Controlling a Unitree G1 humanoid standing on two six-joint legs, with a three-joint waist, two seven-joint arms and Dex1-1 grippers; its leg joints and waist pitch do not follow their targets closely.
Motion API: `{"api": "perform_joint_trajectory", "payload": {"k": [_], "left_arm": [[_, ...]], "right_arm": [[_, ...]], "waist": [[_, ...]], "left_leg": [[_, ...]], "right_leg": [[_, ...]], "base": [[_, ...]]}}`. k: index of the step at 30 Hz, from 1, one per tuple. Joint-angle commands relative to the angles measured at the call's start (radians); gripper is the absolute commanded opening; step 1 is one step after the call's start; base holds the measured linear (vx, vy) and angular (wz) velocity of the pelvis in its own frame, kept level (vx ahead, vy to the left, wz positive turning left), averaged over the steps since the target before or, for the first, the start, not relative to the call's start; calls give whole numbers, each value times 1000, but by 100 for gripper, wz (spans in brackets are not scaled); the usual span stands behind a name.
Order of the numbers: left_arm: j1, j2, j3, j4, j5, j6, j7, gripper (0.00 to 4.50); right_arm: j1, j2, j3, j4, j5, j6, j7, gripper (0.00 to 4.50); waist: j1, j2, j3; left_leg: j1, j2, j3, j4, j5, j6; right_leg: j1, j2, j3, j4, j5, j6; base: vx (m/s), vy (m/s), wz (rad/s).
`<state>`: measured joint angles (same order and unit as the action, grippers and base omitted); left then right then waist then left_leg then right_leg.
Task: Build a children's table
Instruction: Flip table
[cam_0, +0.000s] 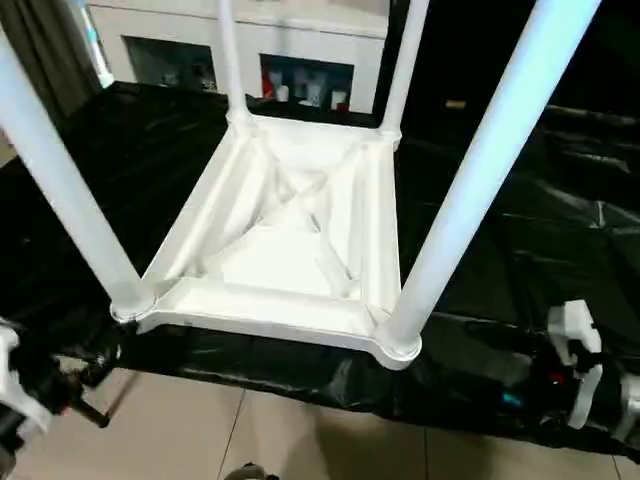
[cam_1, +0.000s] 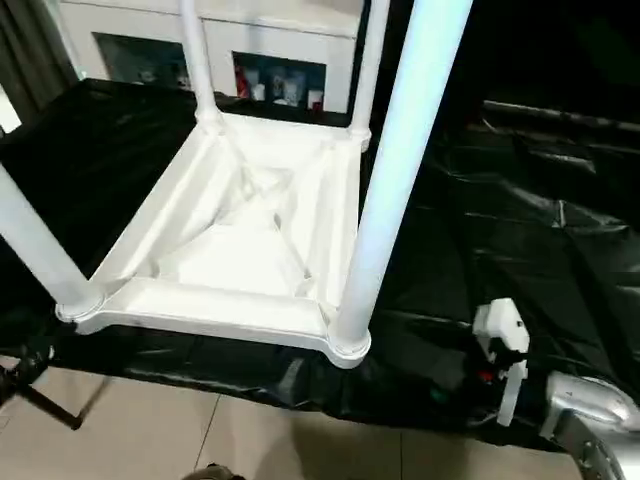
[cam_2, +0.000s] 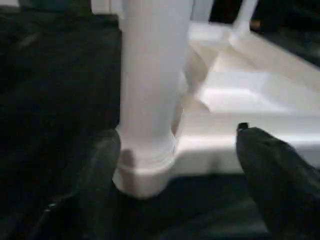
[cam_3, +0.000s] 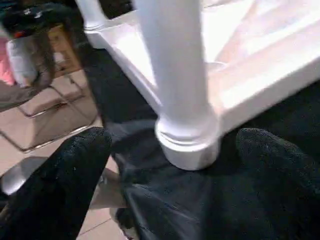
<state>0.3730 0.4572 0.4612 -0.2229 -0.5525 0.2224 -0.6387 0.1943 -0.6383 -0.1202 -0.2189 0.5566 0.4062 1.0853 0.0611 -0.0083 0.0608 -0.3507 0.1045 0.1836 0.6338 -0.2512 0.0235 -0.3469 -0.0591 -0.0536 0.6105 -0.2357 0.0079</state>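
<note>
The children's table (cam_0: 290, 240) lies upside down on a black sheet, ribbed underside up. White legs stand in its corner sockets: near left leg (cam_0: 60, 190), near right leg (cam_0: 480, 170), and two far legs (cam_0: 230, 60) (cam_0: 405, 65). My left gripper (cam_2: 176, 134) is open, its black fingers (cam_2: 100, 170) wide on either side of the near left leg's base (cam_2: 147, 165) without touching it. My right gripper (cam_3: 175, 140) is open too, its fingers (cam_3: 80, 160) apart, still short of the near right leg's socket (cam_3: 187, 135). Both arms sit low at the table's front edge.
The black sheet (cam_0: 520, 200) covers the work surface and hangs over its front edge. Beige tiled floor (cam_0: 250, 430) lies below. A white cabinet with bottles (cam_0: 300, 85) stands at the back. A thin metal stand (cam_3: 45, 115) rests on the floor near the left corner.
</note>
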Motion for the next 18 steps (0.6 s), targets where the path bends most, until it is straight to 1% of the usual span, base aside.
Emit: {"api": "perform_joint_trajectory", "payload": {"k": [1, 2, 3, 4, 5, 6, 8, 9, 11, 12, 13, 14, 15, 17, 18], "left_arm": [[-11, -6, 1, -1, -7, 18, 20, 430], [-21, -12, -4, 0, -1, 18, 28, 442], [-42, -21, -14, 5, 7, 19, 35, 442], [-66, -28, -23, 14, 14, 14, 40, 442], [-94, -34, -38, 25, 21, 10, 44, 442], [-125, -38, -55, 41, 32, 7, 49, 442], [-168, -39, -82, 74, 64, -4, 66, 442], [-185, -39, -92, 88, 74, -8, 72, 442], [-237, -34, -119, 143, 133, -13, 125, 442], [-237, -34, -119, 143, 133, -13, 125, 442], [-246, -35, -122, 153, 142, -11, 138, 442], [-272, -37, -128, 178, 168, 0, 169, 442], [-284, -41, -130, 187, 171, 4, 174, 442], [-313, -55, -143, 195, 168, 14, 179, 442], [-319, -59, -147, 192, 164, 18, 181, 442]], "right_arm": [[-13, 1, 6, -21, 13, 11, -7, 450], [-20, 8, 14, -27, 17, 16, -9, 450], [-25, 11, 29, -38, 25, 26, -6, 450], [-28, 15, 43, -43, 25, 30, -3, 450], [-32, 21, 58, -45, 21, 29, -7, 450], [-39, 29, 70, -47, 21, 32, -11, 450], [-51, 43, 86, -42, 9, 23, -15, 450], [-56, 48, 92, -40, 1, 18, -19, 450], [-66, 63, 104, -44, 6, 27, -24, 450], [-66, 63, 104, -44, 6, 27, -24, 450], [-67, 65, 107, -46, 5, 28, -26, 450], [-70, 66, 119, -49, 1, 27, -27, 450], [-73, 64, 127, -50, -4, 25, -25, 450], [-83, 63, 144, -42, -15, 12, -20, 450], [-86, 64, 147, -37, -21, 5, -20, 450]], "waist": [[-1, 7, -19], [-3, 4, -20], [-3, 2, -21], [-5, -5, -23], [-2, -1, -25], [-1, -1, -26], [-3, -8, -30], [-3, -7, -32], [-6, -6, -36], [-7, -8, -39], [-7, -8, -40], [-12, -7, -39], [-12, -8, -39], [-17, -12, -38], [-16, -14, -38]], "left_leg": [[17, 146, -92, -124, -439, -91], [10, 148, -91, -129, -403, -85], [12, 147, -88, -128, -394, -83], [11, 147, -85, -126, -366, -74], [14, 146, -83, -124, -336, -68], [16, 145, -80, -122, -327, -68], [13, 145, -80, -122, -284, -61], [12, 145, -79, -121, -266, -59], [11, 145, -79, -118, -224, -46], [10, 144, -78, -116, -207, -40], [8, 144, -79, -115, -188, -35], [0, 145, -82, -117, -185, -26], [3, 145, -81, -116, -195, -26], [4, 146, -80, -115, -212, -27], [6, 146, -79, -114, -217, -29]], "right_leg": [[-12, -132, 83, -98, -424, -171], [-5, -129, 82, -90, -351, -181], [-6, -129, 81, -90, -334, -186], [-3, -130, 82, -87, -301, -197], [-4, -130, 82, -85, -272, -206], [-6, -129, 82, -86, -258, -210], [1, -127, 79, -80, -210, -212], [3, -127, 78, -76, -183, -216], [7, -126, 75, -67, -106, -227], [9, -127, 75, -66, -86, -230], [11, -128, 74, -64, -64, -235], [17, -129, 72, -62, -55, -245], [16, -128, 71, -62, -64, -245], [15, -133, 74, -66, -97, -258], [14, -132, 74, -67, -108, -259]], "base": [[0, 0, 0], [0, 0, 0], [0, 0, 0], [0, 0, 0], [0, 0, 0], [0, 0, 0], [0, 0, 0], [0, 0, 0], [0, 0, 0], [0, 0, 0], [0, 0, 0], [0, 0, 0], [0, 0, 0], [0, 0, 0], [0, 0, 0]]}}
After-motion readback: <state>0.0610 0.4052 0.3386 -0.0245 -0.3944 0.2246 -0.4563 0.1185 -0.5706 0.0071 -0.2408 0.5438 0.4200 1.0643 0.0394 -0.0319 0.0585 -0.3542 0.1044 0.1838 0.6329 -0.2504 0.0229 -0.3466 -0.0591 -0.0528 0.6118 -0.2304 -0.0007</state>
